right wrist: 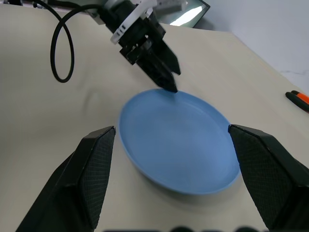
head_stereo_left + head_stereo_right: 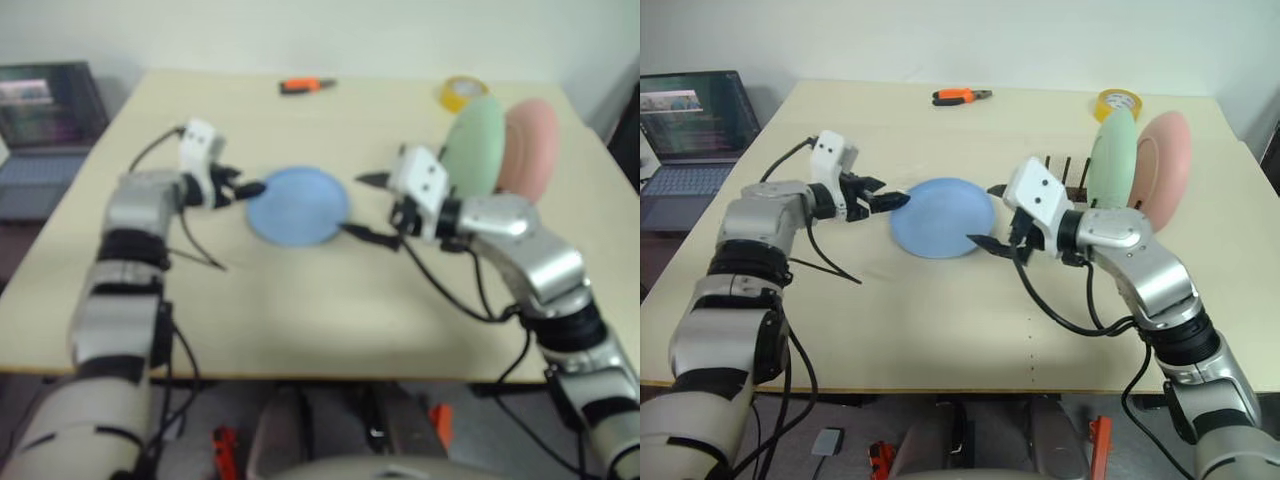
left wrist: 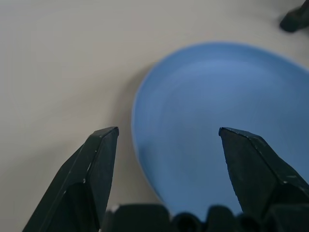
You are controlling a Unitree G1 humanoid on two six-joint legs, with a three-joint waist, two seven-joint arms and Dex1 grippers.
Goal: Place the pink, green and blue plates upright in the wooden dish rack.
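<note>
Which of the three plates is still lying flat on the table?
The blue plate, flat between both open grippers. The green plate and pink plate already stand upright in the wooden dish rack.

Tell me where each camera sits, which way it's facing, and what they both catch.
Head stereo pair: looks forward and down over the table; shows both arms, the left gripper and right gripper flanking the blue plate, with green plate and pink plate in the rack.
Left wrist: looks along its open fingers at the blue plate.
Right wrist: looks along its open fingers across the plate to the left gripper.
Shared: the blue plate.
</note>
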